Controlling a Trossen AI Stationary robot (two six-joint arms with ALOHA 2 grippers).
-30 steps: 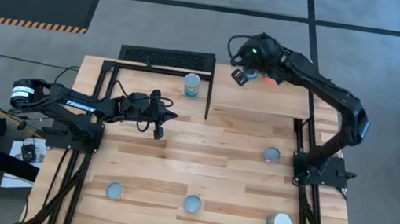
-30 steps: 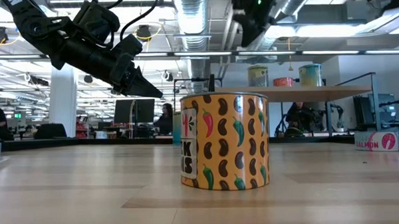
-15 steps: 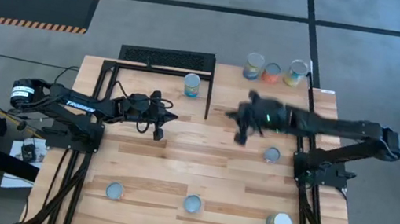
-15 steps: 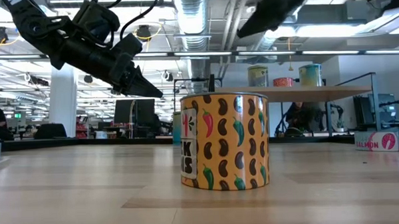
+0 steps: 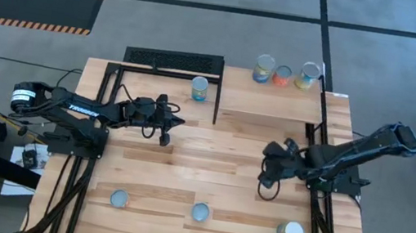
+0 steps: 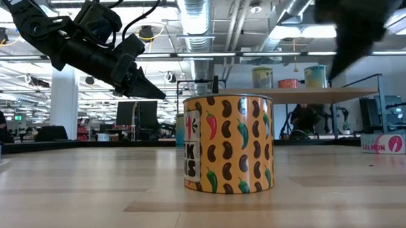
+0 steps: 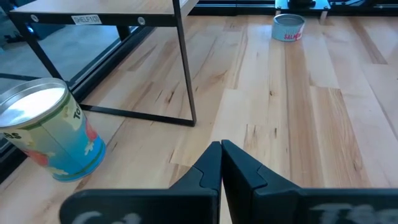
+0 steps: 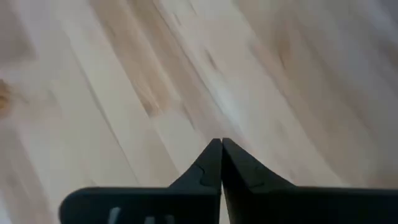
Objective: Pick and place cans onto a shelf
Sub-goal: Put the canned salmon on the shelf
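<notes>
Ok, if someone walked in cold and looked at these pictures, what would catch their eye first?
Probably the bean-and-chili patterned can, filling the middle of the low view. Next, three cans lined up on the raised shelf at the table's far edge. Then the right gripper, fingers shut, low over bare planks.

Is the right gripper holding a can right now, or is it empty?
Empty. The right gripper is shut, fingertips touching, with only bare tabletop beyond them.

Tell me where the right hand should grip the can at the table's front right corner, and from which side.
Grip the can across its round side wall, coming straight down. It stands upright, silver top up, with bare table all round it. The right hand, shut now, must open first.
</notes>
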